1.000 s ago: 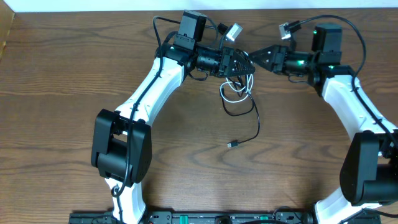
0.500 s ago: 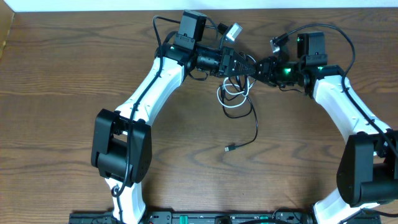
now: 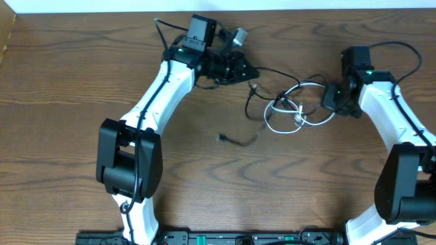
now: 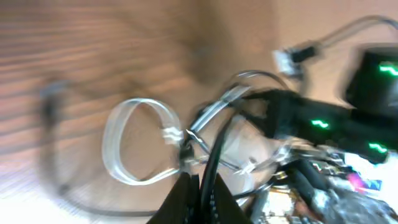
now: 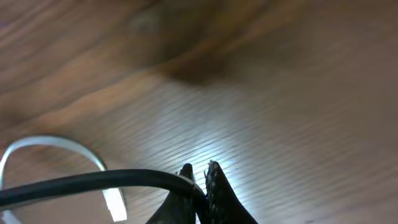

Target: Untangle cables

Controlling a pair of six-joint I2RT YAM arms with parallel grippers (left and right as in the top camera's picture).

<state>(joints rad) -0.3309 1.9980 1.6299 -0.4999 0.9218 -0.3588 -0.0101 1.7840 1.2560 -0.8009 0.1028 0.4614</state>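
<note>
My left gripper [image 3: 253, 70] is shut on the black cable [image 3: 276, 71] near the table's back edge. That cable runs right into a tangle with the looped white cable [image 3: 300, 109]. My right gripper [image 3: 326, 102] is at the tangle's right side. In the left wrist view the jaws [image 4: 202, 183] pinch the black cable [image 4: 217, 149], with the white loop [image 4: 118, 149] beyond. The right wrist view shows my right gripper [image 5: 200, 177] shut on the black cable [image 5: 93, 182], with a piece of white cable [image 5: 56, 142] to the left. A black plug end [image 3: 221, 138] lies loose on the wood.
Thicker black wires arc over both arms' wrists at the back of the table [image 3: 68, 102]. The right arm's body with green lights [image 4: 348, 121] fills the right of the left wrist view. A white wall edge runs along the far side.
The right gripper moved right and down, away from the left gripper, and closed on the black cable. The left gripper drew left. The tangle moved right and spread, and the loose plug slid left.
</note>
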